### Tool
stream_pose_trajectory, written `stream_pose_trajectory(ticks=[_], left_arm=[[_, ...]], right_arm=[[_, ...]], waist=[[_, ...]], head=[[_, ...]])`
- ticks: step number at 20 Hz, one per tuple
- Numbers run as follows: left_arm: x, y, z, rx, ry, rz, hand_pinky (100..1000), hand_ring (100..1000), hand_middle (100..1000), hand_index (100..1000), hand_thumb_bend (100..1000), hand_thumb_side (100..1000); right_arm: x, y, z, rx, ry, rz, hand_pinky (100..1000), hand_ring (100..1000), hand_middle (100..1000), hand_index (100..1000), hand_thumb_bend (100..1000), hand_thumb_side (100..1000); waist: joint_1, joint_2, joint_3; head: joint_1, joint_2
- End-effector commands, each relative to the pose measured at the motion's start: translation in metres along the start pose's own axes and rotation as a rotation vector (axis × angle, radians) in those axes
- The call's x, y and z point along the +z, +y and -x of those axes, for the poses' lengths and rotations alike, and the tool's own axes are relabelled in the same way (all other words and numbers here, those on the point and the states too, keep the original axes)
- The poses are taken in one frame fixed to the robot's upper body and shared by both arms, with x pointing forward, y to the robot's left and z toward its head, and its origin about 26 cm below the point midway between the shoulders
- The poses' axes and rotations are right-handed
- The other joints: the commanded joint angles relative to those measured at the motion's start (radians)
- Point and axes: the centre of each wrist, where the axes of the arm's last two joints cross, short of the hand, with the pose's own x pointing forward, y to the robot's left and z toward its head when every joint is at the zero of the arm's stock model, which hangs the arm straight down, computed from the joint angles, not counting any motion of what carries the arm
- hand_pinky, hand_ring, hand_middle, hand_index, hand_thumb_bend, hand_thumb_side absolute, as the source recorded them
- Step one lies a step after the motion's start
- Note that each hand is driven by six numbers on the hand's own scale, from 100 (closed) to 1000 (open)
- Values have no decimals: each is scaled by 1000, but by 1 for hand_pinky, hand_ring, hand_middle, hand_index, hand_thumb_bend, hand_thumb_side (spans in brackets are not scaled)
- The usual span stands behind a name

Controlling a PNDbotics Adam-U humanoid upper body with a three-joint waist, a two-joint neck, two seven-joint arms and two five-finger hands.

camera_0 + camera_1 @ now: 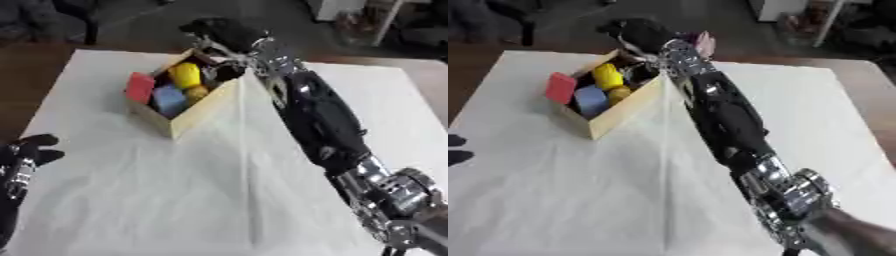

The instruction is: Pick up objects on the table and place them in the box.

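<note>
Box: a small wooden box [203, 112] sits on the worktop, up toward 11 o'clock from the middle. Its top is open.
Things in the box: a red block [139, 87] leans at the box's 9 o'clock side. A blue block [169, 99] is just beside it. A yellow thing [185, 74] sits toward 12 o'clock, with a smaller yellow bit [198, 92] below it.
Right robot hand: the right robot hand [220, 34] is at the far end of the long black and silver arm, right over the box's 1 o'clock corner. It is dark and blurry, but its fingers are open. I cannot tell if it holds something.
Left robot hand: the left robot hand [24, 155] rests at 9 o'clock, at the edge of the view, well apart from the box. Its fingers are loose and hold nothing.
Writing: no words can be read on the box.
Worktop: the worktop [175, 200] has a white cloth with a fold line down the middle.
Room: a dark floor lies past the far edge.
</note>
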Motion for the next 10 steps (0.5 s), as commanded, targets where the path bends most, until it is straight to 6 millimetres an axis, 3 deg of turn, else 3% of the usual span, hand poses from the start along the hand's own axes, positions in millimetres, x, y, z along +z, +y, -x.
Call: stream_pose_trajectory(ticks=[1, 2, 6, 10], left_arm=[[2, 12, -2, -42, 0, -27, 810, 672, 691, 756, 100, 732], [4, 14, 0, -51, 8, -36, 810, 672, 691, 756, 100, 735], [16, 21, 8, -80, 55, -70, 811, 673, 691, 756, 100, 746], [21, 24, 12, -96, 74, -83, 810, 674, 692, 756, 100, 736]], right_arm=[[40, -19, 2, -168, 0, 184, 768, 755, 796, 941, 100, 336], [61, -13, -3, -279, 13, 246, 747, 731, 776, 931, 100, 476], [135, 12, -24, -685, 46, 332, 724, 711, 768, 923, 100, 523], [187, 36, -36, -880, 124, 348, 711, 695, 755, 916, 100, 567]], waist=[[-7, -18, -30], [-13, -21, -43], [-33, -31, -89], [-39, -50, -114]], head=[[31, 5], [42, 5], [92, 5], [120, 5]])
